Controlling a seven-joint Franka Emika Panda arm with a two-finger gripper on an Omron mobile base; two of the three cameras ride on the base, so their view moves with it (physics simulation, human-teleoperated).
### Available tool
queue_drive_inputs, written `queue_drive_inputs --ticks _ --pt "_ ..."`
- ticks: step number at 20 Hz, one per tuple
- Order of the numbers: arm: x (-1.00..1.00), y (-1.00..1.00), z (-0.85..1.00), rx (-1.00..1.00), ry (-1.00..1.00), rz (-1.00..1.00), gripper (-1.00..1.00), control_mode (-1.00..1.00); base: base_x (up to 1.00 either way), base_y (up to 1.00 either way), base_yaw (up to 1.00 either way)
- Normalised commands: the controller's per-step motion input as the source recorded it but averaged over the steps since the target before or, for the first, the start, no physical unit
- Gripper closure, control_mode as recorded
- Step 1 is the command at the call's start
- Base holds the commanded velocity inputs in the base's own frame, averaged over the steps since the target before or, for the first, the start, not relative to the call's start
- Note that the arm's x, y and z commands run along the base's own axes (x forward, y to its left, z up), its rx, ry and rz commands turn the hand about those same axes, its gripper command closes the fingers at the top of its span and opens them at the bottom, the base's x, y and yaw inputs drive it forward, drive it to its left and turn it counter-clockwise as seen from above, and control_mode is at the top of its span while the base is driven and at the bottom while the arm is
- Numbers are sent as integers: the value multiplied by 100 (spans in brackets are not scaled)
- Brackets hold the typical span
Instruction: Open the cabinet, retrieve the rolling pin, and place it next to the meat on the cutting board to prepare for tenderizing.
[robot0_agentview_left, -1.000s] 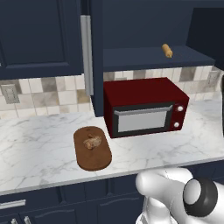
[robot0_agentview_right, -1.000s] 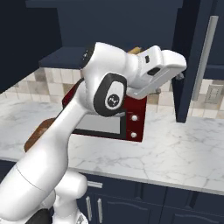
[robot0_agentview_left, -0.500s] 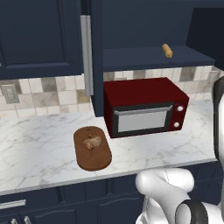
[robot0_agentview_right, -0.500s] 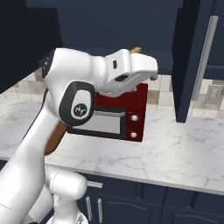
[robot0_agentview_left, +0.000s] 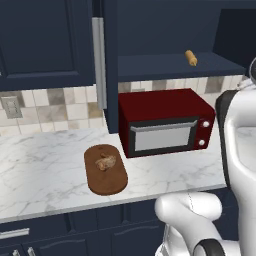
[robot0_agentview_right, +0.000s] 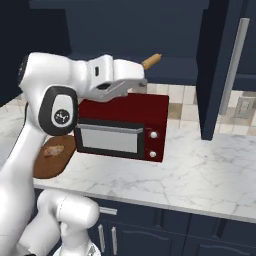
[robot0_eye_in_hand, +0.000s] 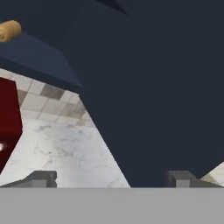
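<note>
My gripper: jaws spread wide, holding nothing.
Cutting board: on the counter left of the microwave, the meat on it, room beside it for the pin.
Cabinet: door swung open.
Rolling pin: lying on the shelf above the microwave.
Next step, I judge: turn my wrist toward the pin, approach level, and close across its barrel.

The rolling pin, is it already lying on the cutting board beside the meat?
No, the rolling pin lies on the shelf of the open cabinet, above the microwave, while the cutting board carries the meat.
</note>
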Motion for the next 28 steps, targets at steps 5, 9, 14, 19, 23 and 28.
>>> queue_drive_inputs --ticks 5,9,14,19,23,28 --pt "29 46 21 19 0 7 -100 -100 0 0 0" --pt "36 36 3 20 0 15 -100 -100 0 0 0" --pt "34 28 -1 17 -8 11 -100 -100 0 0 0" --pt "44 24 -2 16 -11 3 -100 -100 0 0 0" --pt "49 25 0 14 -8 0 -100 -100 0 0 0" --pt "48 13 -2 7 -7 0 -100 -100 0 0 0"
